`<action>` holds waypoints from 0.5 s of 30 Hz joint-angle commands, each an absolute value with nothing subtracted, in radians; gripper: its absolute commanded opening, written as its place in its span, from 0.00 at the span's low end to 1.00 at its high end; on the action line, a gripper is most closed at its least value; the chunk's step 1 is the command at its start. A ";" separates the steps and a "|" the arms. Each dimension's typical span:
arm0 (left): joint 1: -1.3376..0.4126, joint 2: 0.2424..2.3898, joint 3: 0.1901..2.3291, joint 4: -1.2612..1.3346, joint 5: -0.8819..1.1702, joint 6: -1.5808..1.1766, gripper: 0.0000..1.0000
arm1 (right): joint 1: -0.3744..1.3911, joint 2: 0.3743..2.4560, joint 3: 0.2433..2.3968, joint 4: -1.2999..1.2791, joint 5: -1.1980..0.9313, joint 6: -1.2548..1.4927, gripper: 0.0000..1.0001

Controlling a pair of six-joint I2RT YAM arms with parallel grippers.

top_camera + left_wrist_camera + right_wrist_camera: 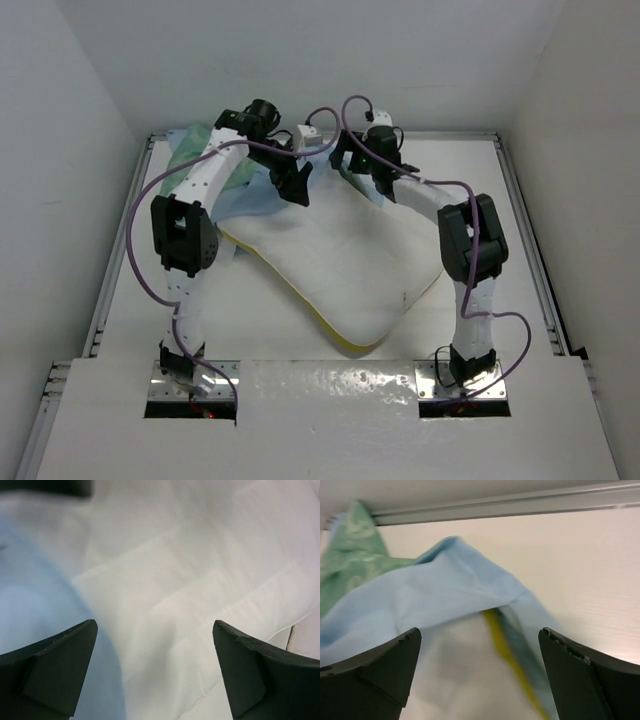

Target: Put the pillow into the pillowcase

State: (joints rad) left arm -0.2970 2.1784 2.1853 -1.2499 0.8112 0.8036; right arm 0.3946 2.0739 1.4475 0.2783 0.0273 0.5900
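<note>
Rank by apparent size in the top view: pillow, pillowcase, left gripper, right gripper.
1. pillow: largest by far.
2. pillowcase: counting only the part that shows.
3. left gripper and right gripper: they look about alike, so not ranked against each other.

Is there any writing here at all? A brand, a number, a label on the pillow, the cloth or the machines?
No text can be read in any view.
The pillow is plain white, the pillowcase bears only a scroll pattern, and the left arm and right arm show no legible label.
</note>
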 commanded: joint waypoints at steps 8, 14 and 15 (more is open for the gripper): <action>-0.075 1.882 1.906 -1.061 0.422 0.764 0.00 | 0.437 1.826 1.411 -0.087 -0.032 0.177 0.17; 0.001 1.859 1.663 -0.968 0.236 0.776 0.35 | 0.727 1.782 1.367 -0.152 -0.008 -0.094 0.93; 0.050 1.865 1.660 -0.960 0.254 0.781 0.43 | 0.774 1.789 1.373 -0.146 -0.038 -0.095 0.97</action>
State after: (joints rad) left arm -0.0132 1.8587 1.7039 -1.0298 0.3374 0.7647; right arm 0.6724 1.8038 1.3808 -0.1089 0.0120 0.0467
